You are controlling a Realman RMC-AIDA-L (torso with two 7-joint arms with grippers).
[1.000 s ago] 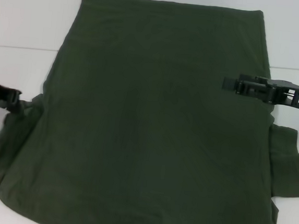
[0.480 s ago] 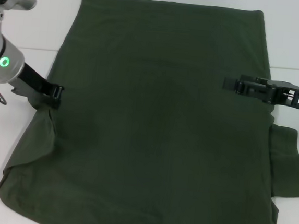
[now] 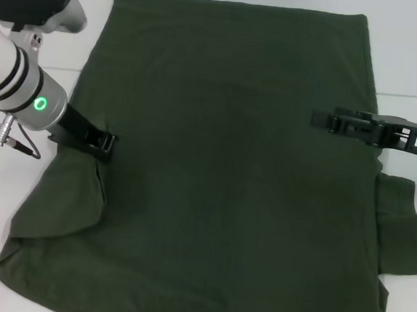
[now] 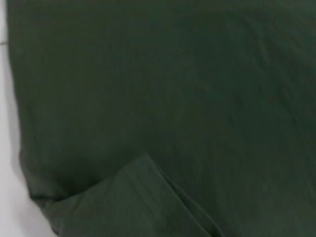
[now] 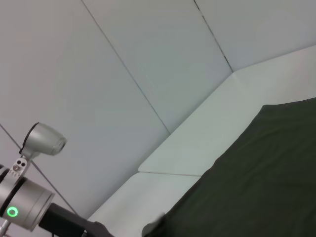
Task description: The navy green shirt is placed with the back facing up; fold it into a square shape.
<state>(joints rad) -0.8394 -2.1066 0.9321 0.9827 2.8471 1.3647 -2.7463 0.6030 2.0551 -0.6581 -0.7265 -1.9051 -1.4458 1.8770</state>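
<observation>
Two claws: both mine, both out over the shirt.
Shirt: navy green shirt (image 3: 222,172) spread flat across the white tabletop (image 3: 24,89), plain side up, right sleeve poking out near me.
Left claw (image 3: 107,147): clamped on the left sleeve, pulling it in over the body.
Right claw (image 3: 320,119): hovering above the shirt's right side, can't tell its opening.
Left wrist view: cloth, a folded sleeve flap and a strip of white table.
Right wrist view: shirt edge, the wall, plus my other arm (image 5: 27,197).
</observation>
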